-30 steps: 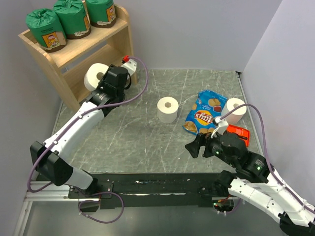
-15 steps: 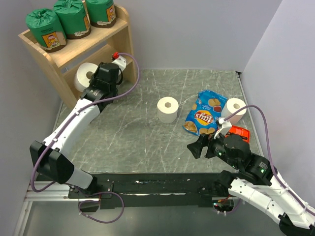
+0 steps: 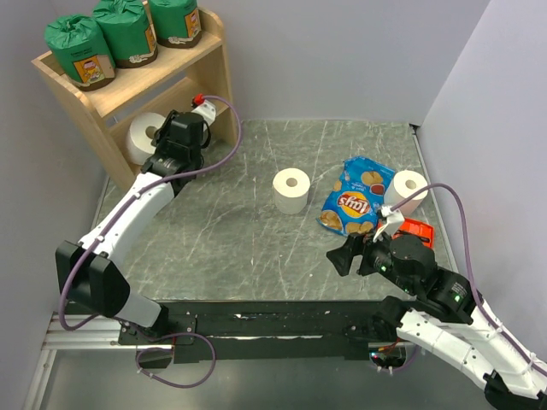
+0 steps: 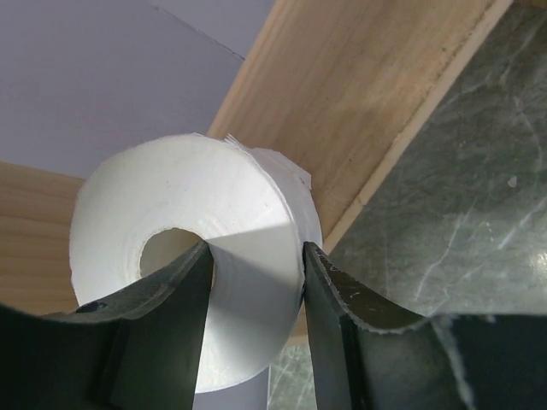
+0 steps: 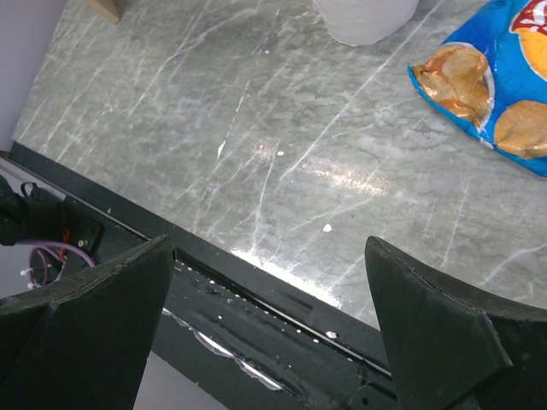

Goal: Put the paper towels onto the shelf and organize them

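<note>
Three green-wrapped rolls (image 3: 120,34) stand on the top tier of the wooden shelf (image 3: 205,64). My left gripper (image 3: 154,147) is opening on a bare white roll (image 3: 141,137), one finger in its core and one outside, releasing it inside the lower tier; the roll (image 4: 184,256) fills the left wrist view between the fingers (image 4: 338,299). A second white roll (image 3: 291,190) stands upright mid-table, its base at the top of the right wrist view (image 5: 363,17). A third white roll (image 3: 408,188) stands at the right. My right gripper (image 3: 342,254) is open and empty over the table's near edge.
A blue snack bag (image 3: 355,198) lies between the two table rolls, and it shows in the right wrist view (image 5: 487,85). A flat red packet (image 3: 417,231) lies beside the right arm. Grey walls close in left, back and right. The black front rail (image 5: 256,307) runs below the right gripper.
My left gripper has carried the white roll left, from in front of the shelf into its lower tier. The right arm has barely moved.
</note>
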Action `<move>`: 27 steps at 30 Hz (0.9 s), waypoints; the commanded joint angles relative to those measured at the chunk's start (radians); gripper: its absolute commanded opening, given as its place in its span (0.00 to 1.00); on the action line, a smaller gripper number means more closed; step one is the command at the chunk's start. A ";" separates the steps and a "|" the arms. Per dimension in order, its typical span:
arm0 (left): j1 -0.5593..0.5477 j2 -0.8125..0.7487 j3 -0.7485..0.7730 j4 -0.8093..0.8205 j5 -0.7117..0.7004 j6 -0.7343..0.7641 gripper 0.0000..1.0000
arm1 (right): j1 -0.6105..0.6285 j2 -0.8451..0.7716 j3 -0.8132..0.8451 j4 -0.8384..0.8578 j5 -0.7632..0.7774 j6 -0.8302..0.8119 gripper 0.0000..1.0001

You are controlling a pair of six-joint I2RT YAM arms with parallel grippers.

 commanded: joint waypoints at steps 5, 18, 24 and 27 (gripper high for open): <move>0.036 0.049 0.054 0.071 -0.076 0.079 0.57 | 0.004 -0.068 0.028 -0.030 0.052 0.000 1.00; 0.019 0.052 0.126 0.070 -0.089 0.070 0.76 | 0.004 -0.079 0.025 -0.058 0.070 -0.020 1.00; -0.011 0.018 0.120 0.021 -0.034 -0.004 0.66 | 0.004 -0.088 0.017 -0.055 0.070 -0.014 1.00; -0.012 0.008 0.068 0.021 -0.023 -0.023 0.60 | 0.004 -0.098 0.012 -0.053 0.064 -0.009 0.99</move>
